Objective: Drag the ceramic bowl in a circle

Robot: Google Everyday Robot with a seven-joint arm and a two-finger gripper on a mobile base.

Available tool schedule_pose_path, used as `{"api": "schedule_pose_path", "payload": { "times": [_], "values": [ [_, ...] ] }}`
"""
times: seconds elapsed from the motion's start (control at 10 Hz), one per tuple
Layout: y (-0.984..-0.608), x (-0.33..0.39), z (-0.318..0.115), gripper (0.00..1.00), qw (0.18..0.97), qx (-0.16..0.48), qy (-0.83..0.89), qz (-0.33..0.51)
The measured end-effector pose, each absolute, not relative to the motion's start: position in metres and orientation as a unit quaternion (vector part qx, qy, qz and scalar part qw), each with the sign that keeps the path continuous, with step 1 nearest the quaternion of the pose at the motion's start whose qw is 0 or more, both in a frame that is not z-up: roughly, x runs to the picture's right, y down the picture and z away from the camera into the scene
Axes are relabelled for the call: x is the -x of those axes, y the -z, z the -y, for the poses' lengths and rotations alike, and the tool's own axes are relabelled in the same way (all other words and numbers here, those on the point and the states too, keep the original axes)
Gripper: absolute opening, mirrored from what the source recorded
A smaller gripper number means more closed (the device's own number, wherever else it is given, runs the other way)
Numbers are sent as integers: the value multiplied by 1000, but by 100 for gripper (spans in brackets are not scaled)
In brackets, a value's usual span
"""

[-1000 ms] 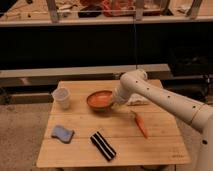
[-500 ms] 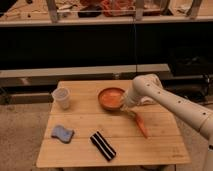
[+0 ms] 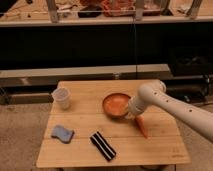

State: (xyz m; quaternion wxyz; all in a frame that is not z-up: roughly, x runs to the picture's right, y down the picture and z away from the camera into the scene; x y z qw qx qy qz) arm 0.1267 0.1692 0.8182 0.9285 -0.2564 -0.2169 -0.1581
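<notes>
You are looking at the ceramic bowl (image 3: 117, 105) sitting upright near the middle of the table (image 3: 84, 118), slightly toward the far right, with its orange inside facing up. The gripper (image 3: 132, 114) is holding the bowl's right near rim, at the end of a white arm that is reaching in from the right. You cannot tell how far open the gripper is, but it is gripping the rim. An orange carrot (image 3: 141, 126) is lying just beside the gripper on its near side. A translucent white cup (image 3: 61, 98) is standing well apart to the left. A blue sponge (image 3: 62, 133) and a black striped bar (image 3: 102, 145) are lying near the front edge.
</notes>
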Motion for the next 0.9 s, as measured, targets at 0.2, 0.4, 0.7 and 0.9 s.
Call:
{"api": "schedule_pose_path", "payload": {
  "times": [0.2,0.4,0.7,0.9],
  "values": [
    [-804,-105,-188,1,919,264,180,230],
    [-800,-77,-200,1,909,268,202,245],
    [-794,-40,-197,1,899,260,237,262],
    [-790,-20,-190,1,892,253,262,267]
  ]
}}
